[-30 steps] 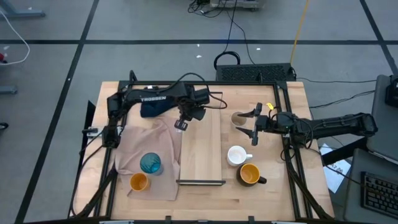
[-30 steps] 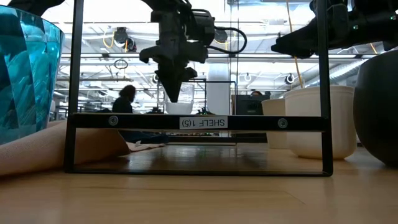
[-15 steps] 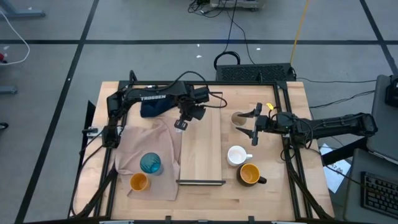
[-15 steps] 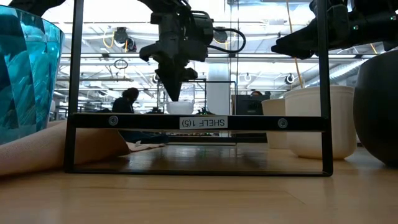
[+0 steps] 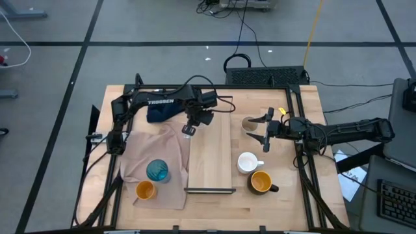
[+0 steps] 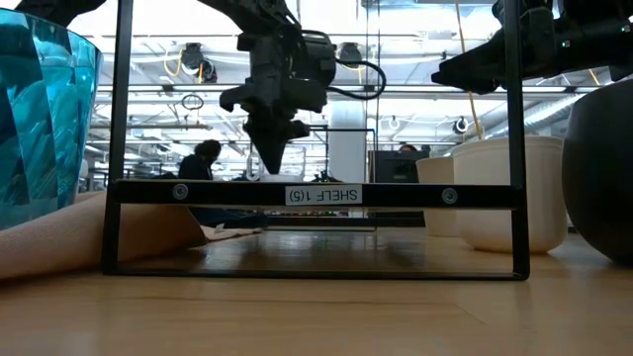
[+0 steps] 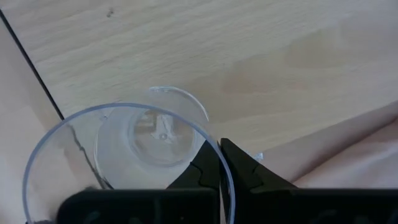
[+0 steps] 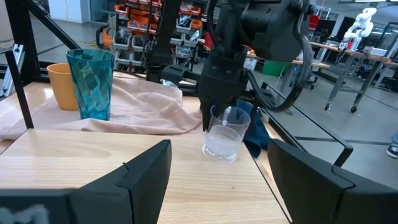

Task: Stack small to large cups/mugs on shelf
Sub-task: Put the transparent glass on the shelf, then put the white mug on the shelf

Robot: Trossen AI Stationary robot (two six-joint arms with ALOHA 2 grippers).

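Shelf (image 5: pixel 211 156) | left pincer (image 8: pixel 214 118) pinches empty clear glass (image 8: pixel 225 132) rim | right pincer (image 5: pixel 265 130) spread

Readable text, two items only.

1. High view: the left arm (image 5: pixel 159 102) carries white capital lettering along its dark upper link, reading "TROSSEN". The word runs lengthwise on the link, over the back-left part of the bench (image 5: pixel 286 195).

2. Low view: a small white label (image 6: pixel 322 195) sits at the middle of the black front crossbar of the shelf (image 6: pixel 316 194). It is mounted upside down relative to this camera; turned over, it reads "SHELF 1(5)".

No other legible lettering, numbers or signs on the cups, the cloth, the right arm or in the room behind.
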